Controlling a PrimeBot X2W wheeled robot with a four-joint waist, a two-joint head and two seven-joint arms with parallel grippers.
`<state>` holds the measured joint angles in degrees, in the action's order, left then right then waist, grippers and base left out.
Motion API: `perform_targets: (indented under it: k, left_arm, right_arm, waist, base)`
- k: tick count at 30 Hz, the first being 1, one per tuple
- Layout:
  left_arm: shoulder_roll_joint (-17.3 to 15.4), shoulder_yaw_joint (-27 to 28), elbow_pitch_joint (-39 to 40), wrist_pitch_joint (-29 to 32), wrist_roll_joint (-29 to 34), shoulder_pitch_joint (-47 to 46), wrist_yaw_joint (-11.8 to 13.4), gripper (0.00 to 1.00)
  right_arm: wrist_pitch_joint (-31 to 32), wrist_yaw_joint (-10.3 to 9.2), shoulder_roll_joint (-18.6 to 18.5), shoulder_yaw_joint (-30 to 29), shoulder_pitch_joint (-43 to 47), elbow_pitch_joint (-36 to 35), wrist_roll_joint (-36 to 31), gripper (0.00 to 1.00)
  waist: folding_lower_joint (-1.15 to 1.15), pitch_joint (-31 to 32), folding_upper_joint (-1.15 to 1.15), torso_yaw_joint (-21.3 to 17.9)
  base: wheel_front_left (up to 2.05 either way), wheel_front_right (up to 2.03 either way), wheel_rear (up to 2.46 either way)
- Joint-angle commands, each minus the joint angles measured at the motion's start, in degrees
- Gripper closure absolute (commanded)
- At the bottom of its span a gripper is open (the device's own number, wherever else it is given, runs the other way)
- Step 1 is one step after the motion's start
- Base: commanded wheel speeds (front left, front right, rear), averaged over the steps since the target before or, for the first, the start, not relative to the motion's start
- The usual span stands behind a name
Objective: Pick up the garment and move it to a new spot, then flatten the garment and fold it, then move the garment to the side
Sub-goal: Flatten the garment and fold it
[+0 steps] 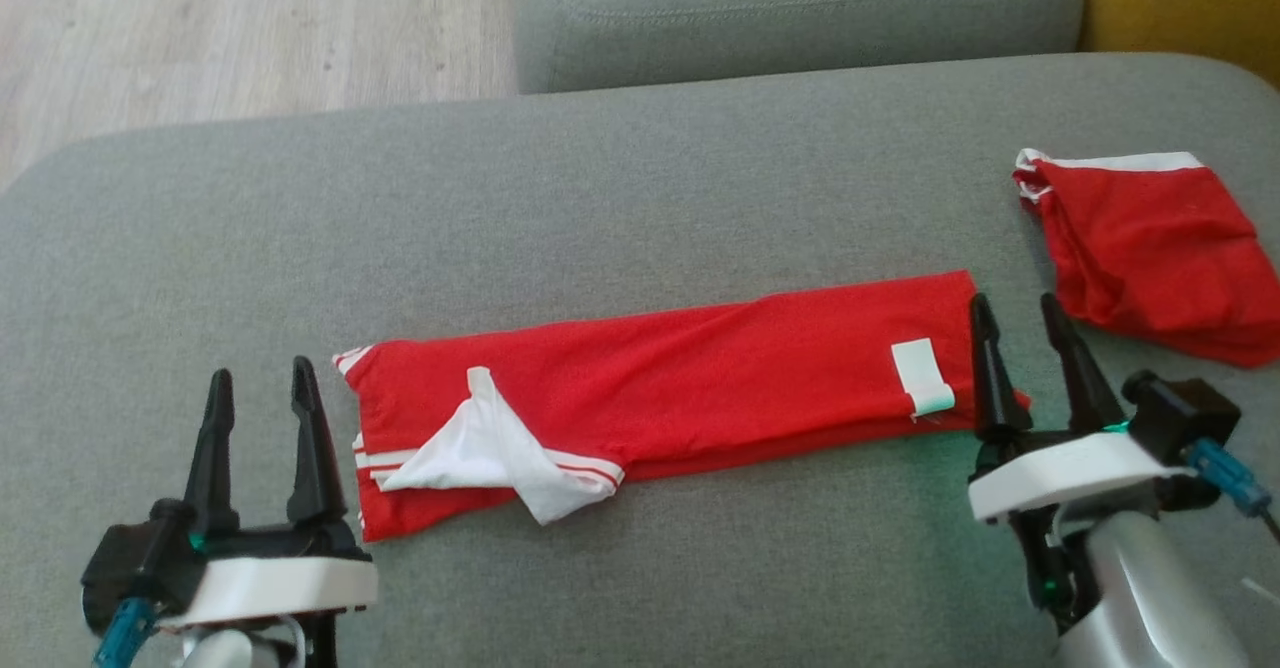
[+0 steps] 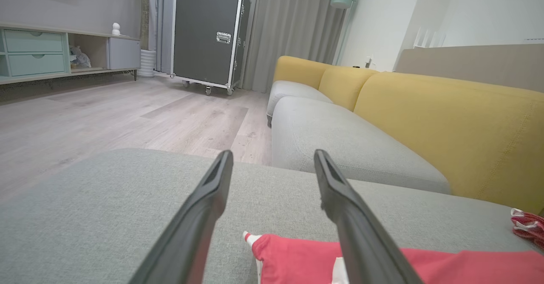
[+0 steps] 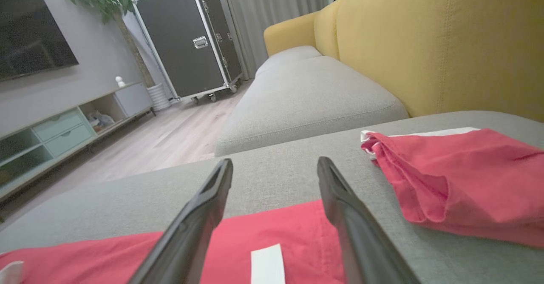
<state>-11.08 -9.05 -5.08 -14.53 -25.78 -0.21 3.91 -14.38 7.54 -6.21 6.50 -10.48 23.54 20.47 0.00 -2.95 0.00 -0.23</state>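
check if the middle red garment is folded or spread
Folded: the garment lies as a narrow strip with a doubled near edge.

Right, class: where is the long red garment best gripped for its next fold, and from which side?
Probably take the long red garment at its two short ends, as it lies flat in a narrow strip: left gripper at the striped end, right gripper at the end with the white label. Come from the near side, where both open grippers sit.

head cam: grey cushion (image 1: 640,198) is viewed steeply from above. Wrist cams are held low and close over its near edge, aimed across toward black case (image 2: 208,33). Shared by all three: red garment (image 1: 700,378).
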Motion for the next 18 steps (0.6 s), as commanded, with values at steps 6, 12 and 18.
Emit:
perform_targets:
  k: [6, 12, 18]
  left_arm:
    - [2.73, 5.13, -0.87, -0.46, 4.70, -4.36, -5.52, 0.00]
    - [4.91, 7.02, -3.20, -0.47, 7.16, -6.33, -8.62, 0.00]
    - [6.06, 8.07, -4.35, -0.47, 8.80, -7.50, -10.16, 0.00]
  right_arm:
    - [0.67, -0.05, 1.67, -5.38, -5.22, 4.96, -5.96, 0.00]
    - [3.85, -0.05, 3.15, -11.19, -8.22, 14.21, -9.56, 0.00]
    - [5.33, -0.05, 3.31, -9.94, -10.64, 22.23, -7.04, 0.00]
  waist:
    - [0.00, -2.58, 0.00, 1.05]
    - [0.00, -4.72, 0.00, 1.95]
    - [0.00, -5.71, 0.00, 2.57]
  base:
    - [0.00, 0.00, 0.00]
    - [0.00, 0.00, 0.00]
    - [0.00, 0.00, 0.00]
